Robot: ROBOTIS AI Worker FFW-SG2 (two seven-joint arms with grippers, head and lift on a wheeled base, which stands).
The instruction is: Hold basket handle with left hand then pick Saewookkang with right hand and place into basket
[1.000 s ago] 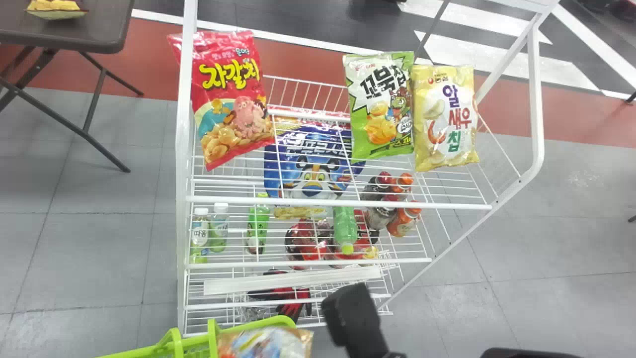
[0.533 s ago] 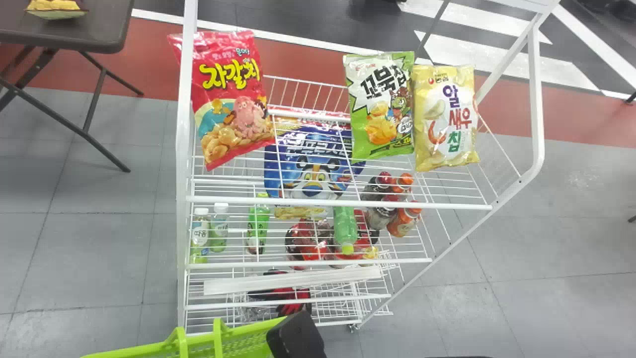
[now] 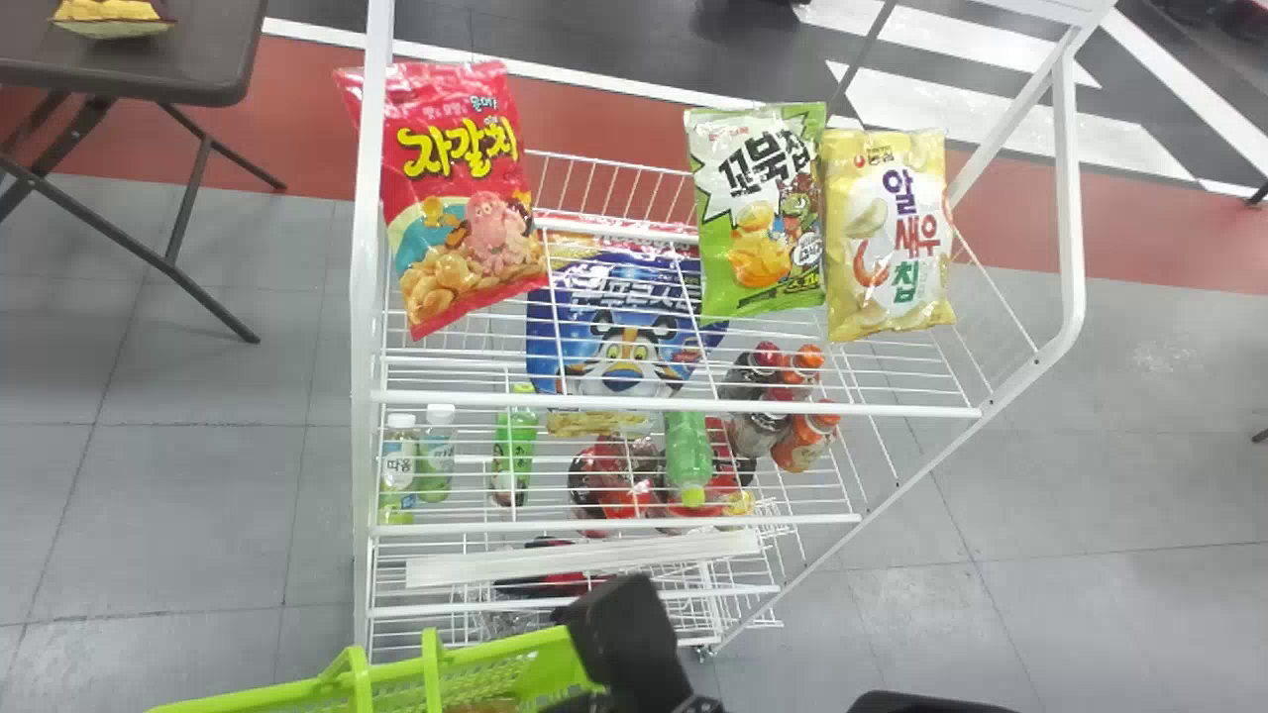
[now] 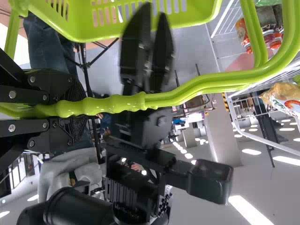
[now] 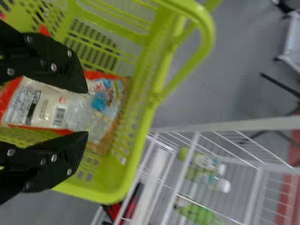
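Right claw [image 5: 87,108], spread apart, hangs over the basket [image 5: 142,136] with the Saewookkang [image 5: 70,108] lying inside it, the left claw [image 4: 80,108] clamped on its handle [image 4: 122,103]; placing looks done, so the right should lift clear.

Head view: bottom edge crops the basket [image 3: 495,673] and the right gripper [image 3: 629,649]; top edge crops the rack [image 3: 1065,198]. Red-and-black item [image 3: 563,586] lies partly behind a white strip [image 3: 584,562] — I can't identify it. In the left wrist view I get the right gripper's fingers blurred. Right wrist view: those fingers cover part of the snack bag [image 5: 61,105] — I can't make out its small print. Bottles [image 5: 204,164] there are blurred.
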